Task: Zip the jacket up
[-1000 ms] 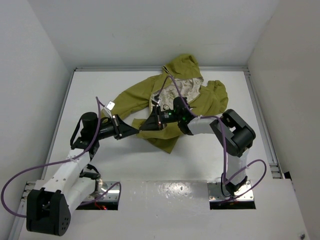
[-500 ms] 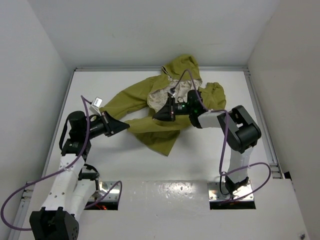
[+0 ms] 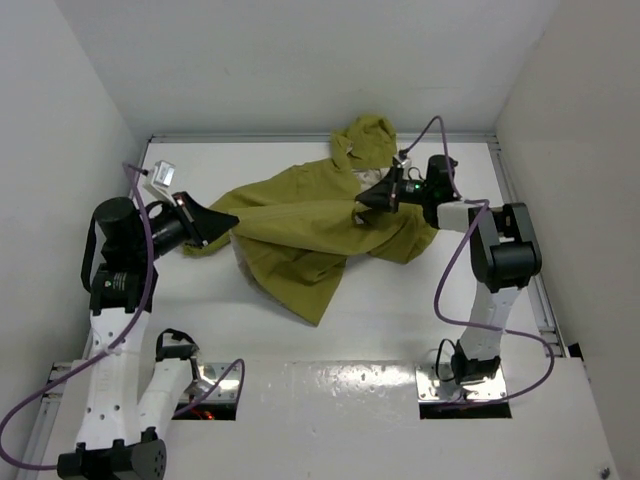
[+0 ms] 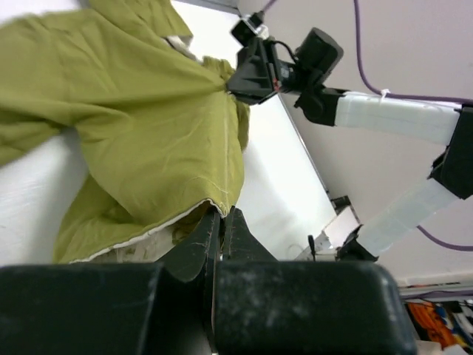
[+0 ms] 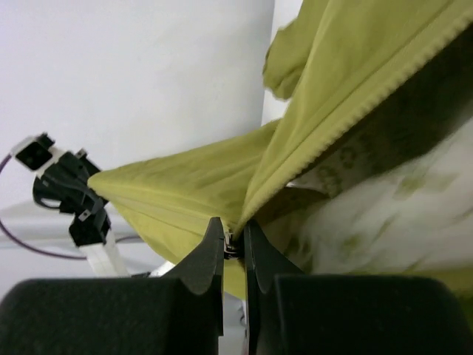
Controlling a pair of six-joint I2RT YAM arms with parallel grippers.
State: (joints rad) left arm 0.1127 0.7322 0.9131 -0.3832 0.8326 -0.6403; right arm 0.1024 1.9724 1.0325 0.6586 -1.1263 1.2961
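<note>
While the left gripper (image 3: 228, 219) clamps the jacket (image 3: 300, 230) hem mid-left and the right gripper (image 3: 366, 200) pinches the slider (image 5: 230, 248) centre-right, looks mid-zip: next, pull toward the hood (image 3: 365, 135).

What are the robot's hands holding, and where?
Both hold the jacket. The left hand pinches its bottom edge at the zipper's lower end. The right hand pinches the zipper pull.

Jacket: I see the jacket (image 3: 310, 225), olive-green, stretched sideways over the white table (image 3: 400, 300).
Hood: the hood (image 3: 365, 135) lies toward the far wall.
Left gripper: the left gripper (image 3: 232, 219) pinches the jacket's left end.
Right gripper: the right gripper (image 3: 362, 203) pinches the cloth just below the hood.
Cloth between: it looks taut to me.
</note>
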